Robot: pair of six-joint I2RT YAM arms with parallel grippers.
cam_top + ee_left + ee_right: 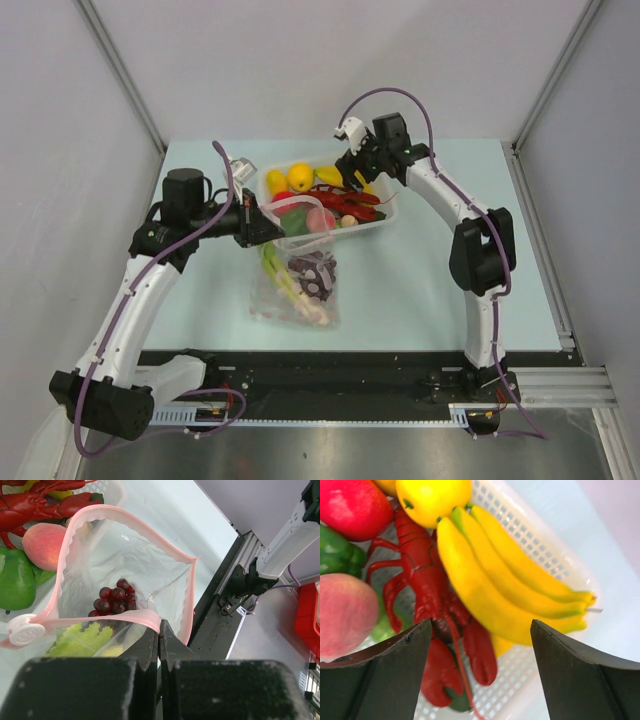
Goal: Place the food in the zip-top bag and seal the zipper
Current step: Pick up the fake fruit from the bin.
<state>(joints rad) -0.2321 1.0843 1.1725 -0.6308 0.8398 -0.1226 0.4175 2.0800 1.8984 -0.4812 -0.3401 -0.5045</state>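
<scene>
The clear zip-top bag (298,285) hangs from my left gripper above the table in front of the white basket (385,225), mouth held open. Purple grapes (112,600) and a green leafy stalk (80,637) are inside it. My left gripper (160,627) is shut on the pink zipper (125,522) at the near lip. My right gripper (481,625) hangs open over the basket, its fingertips on either side of yellow bananas (495,580) and a red lobster (427,590), touching neither. A lemon (432,497), a peach (345,612) and a green pepper (15,577) also lie in the basket.
The zipper's white slider (25,632) sits at the left end of the bag's mouth. A black and aluminium rail (380,385) runs along the table's near edge. Grey walls close in the left, back and right sides.
</scene>
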